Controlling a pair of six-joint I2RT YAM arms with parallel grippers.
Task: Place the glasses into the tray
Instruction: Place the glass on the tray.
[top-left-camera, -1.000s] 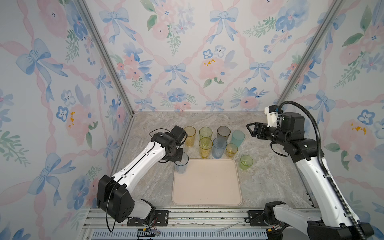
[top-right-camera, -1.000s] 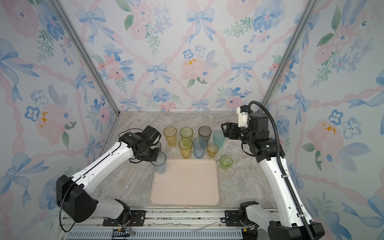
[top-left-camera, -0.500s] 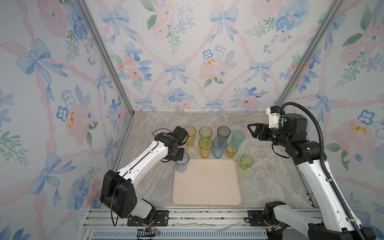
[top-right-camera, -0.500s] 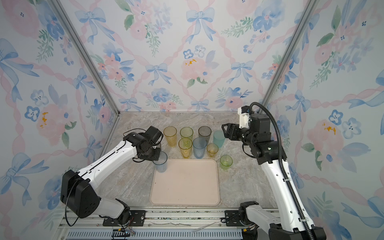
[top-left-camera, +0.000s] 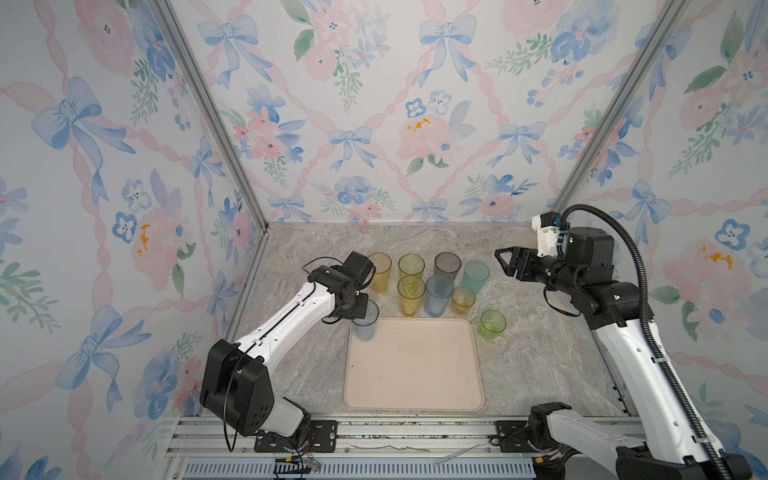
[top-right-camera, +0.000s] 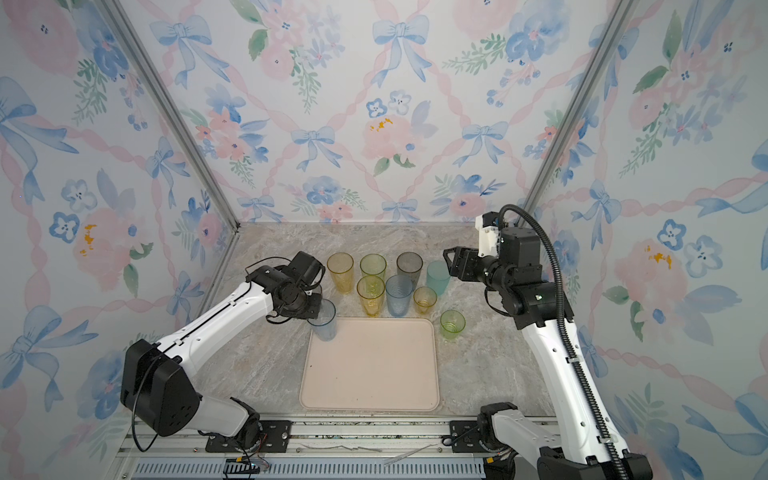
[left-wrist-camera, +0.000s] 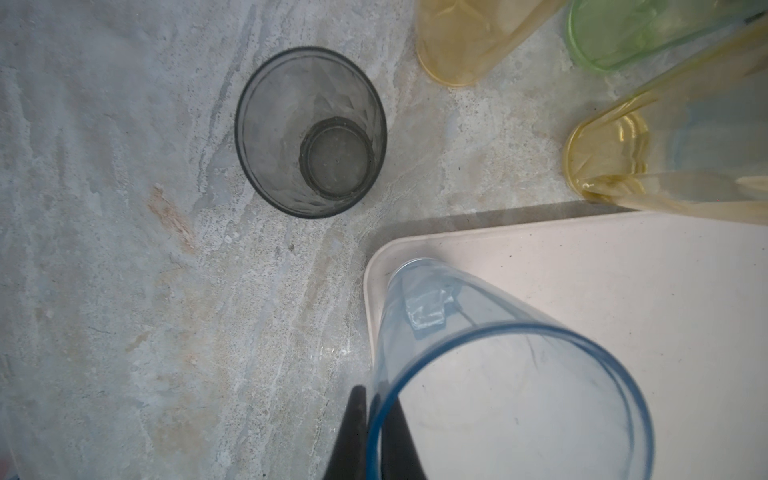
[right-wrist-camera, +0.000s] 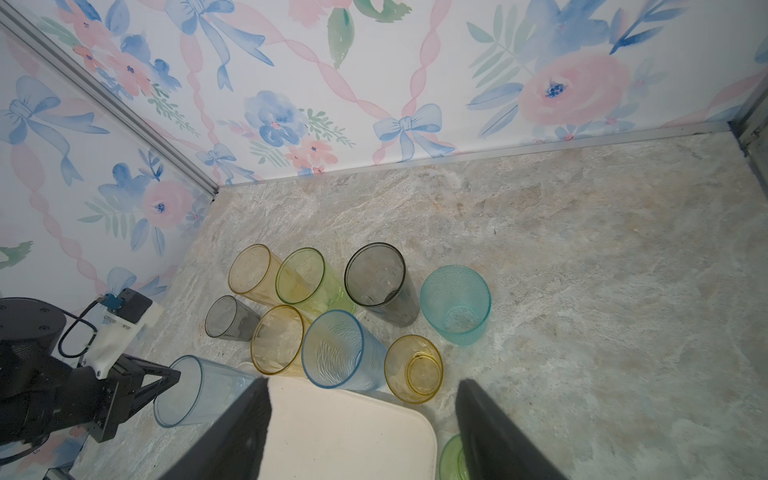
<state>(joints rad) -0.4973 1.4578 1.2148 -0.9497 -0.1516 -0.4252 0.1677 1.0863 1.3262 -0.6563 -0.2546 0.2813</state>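
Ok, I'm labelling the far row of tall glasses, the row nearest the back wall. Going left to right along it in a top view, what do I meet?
In a top view, left to right: amber glass → yellow-green glass → smoky grey glass → teal glass.

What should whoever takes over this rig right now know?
Left gripper: shut on the rim of the pale blue glass, upright at the tray's far-left corner; contact with the tray unclear.
Right gripper: open, empty, in the air by the teal glass.
Done: nothing released in the tray yet.
To do: release this one, then move nine more from the table, including the short grey glass.
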